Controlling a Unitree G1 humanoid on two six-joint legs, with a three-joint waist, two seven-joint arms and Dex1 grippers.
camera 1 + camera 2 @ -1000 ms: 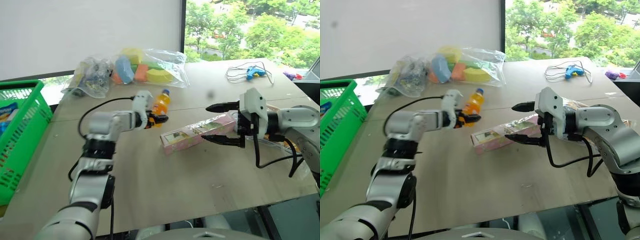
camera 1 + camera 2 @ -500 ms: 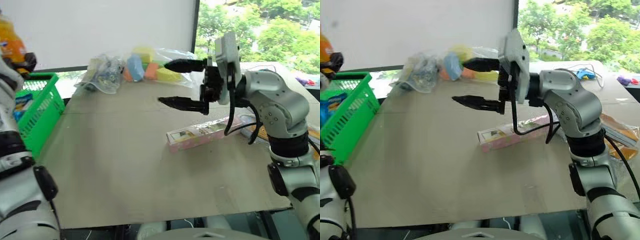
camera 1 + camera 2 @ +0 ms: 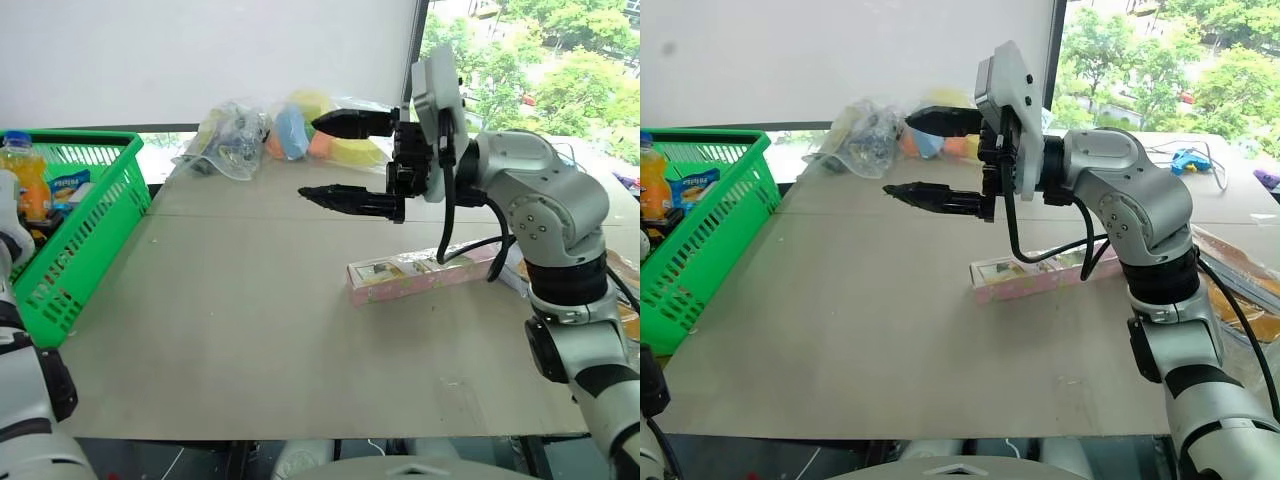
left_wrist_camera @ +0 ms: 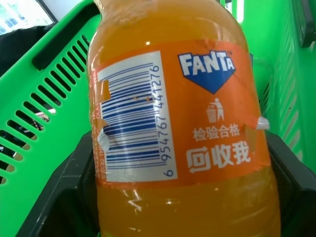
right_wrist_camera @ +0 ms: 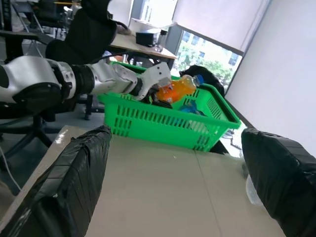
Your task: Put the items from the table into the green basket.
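Having swung left from mid-surface, the left claw (image 5: 157,94) now grips the small orange blue-capped drink bottle (image 3: 24,178) over the bright green slotted plastic basket (image 3: 95,225), release due next; right claw (image 3: 352,160), wide open and empty, hovers beyond the long pink rectangular box (image 3: 425,275).

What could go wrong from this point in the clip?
The left claw holds the orange bottle tilted above the green basket; released like this, it may land on the blue packet inside or bounce. The open right claw hangs above the table, and may nudge the pink box when lowered.
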